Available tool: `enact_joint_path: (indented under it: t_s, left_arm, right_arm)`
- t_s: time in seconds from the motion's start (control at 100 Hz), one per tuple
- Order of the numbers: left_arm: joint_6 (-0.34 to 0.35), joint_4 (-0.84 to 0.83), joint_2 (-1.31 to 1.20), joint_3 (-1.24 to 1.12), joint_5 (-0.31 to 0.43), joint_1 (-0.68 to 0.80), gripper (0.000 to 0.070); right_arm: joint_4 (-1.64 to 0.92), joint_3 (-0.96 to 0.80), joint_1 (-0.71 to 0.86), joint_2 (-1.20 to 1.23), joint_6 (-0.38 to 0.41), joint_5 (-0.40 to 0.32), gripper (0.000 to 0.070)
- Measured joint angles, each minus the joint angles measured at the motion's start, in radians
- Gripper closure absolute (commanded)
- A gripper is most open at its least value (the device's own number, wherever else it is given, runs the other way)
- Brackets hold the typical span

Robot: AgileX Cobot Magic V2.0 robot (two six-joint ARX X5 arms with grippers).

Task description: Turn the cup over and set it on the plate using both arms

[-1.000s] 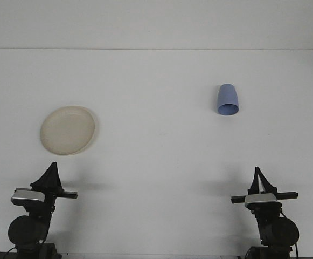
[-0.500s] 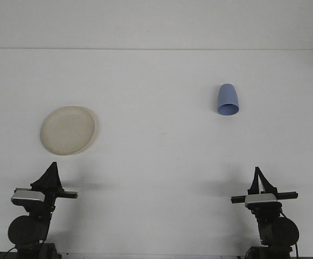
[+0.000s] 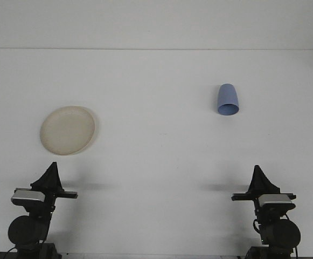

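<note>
- The cup [image 3: 228,100] is blue. It lies on its side on the white table [image 3: 156,156], with its wide mouth toward the robot and its small bottom away.
- The cup is on the right side of the table, toward the far edge. Nothing touches it.
- The plate [image 3: 68,130] is round and cream colored. It lies flat on the left side of the table.
- The plate is nearer to the robot than the cup is. The cup and the plate are well apart, with bare table between them.
- The left claw [image 3: 51,168] is low at the near edge of the table, on the left. It points up at the plate, which is just past its tip. It does not touch the plate.
- The left claw looks like one dark point. Its fingers seem pressed together, and it holds nothing.
- The right claw [image 3: 257,171] is low at the near edge, on the right. The cup is far ahead of it.
- The right claw also looks like one dark point with no gap to see. Its fingers seem pressed together, and it holds nothing.
- A pale wall [image 3: 156,24] runs behind the far edge of the table.
</note>
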Motion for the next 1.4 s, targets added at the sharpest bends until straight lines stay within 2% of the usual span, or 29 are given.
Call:
enact_joint_path:
  t_s: [0.12,0.23,0.27,0.32,0.41,0.45,0.59,0.78,0.97,1.2,1.4]
  left_arm:
    - [0.000,0.000,0.000,0.000,0.000,0.000,0.0686]
    - [0.000,0.000,0.000,0.000,0.000,0.000,0.0686]
    - [0.000,0.000,0.000,0.000,0.000,0.000,0.0686]
    - [0.000,0.000,0.000,0.000,0.000,0.000,0.0686]
    - [0.000,0.000,0.000,0.000,0.000,0.000,0.0686]
    - [0.000,0.000,0.000,0.000,0.000,0.000,0.0686]
    - [0.000,0.000,0.000,0.000,0.000,0.000,0.0686]
    - [0.000,0.000,0.000,0.000,0.000,0.000,0.0686]
    - [0.000,0.000,0.000,0.000,0.000,0.000,0.0686]
    - [0.000,0.000,0.000,0.000,0.000,0.000,0.0686]
    - [0.000,0.000,0.000,0.000,0.000,0.000,0.0686]
  right_arm:
    - [-0.042,0.105,0.000,0.047,0.078,0.022,0.0700]
    - [-0.058,0.262,0.000,0.162,0.087,0.025,0.0700]
    - [-0.073,0.319,0.000,0.220,0.083,0.024,0.0668]
    - [-0.087,0.384,0.000,0.299,0.072,0.021,0.0536]
    - [-0.095,0.483,0.000,0.441,0.035,0.020,0.0122]
    - [-0.095,0.523,0.000,0.499,0.026,0.019,0.0005]
    - [-0.081,0.614,0.000,0.691,-0.014,-0.007,0.0000]
    - [0.054,0.618,-0.002,0.953,-0.084,-0.032,0.0000]
    - [0.275,0.618,-0.002,1.209,-0.137,-0.032,0.0001]
    - [0.543,0.623,-0.003,1.508,-0.242,-0.032,0.0001]
    - [0.629,0.736,-0.016,1.715,-0.309,-0.032,0.0001]
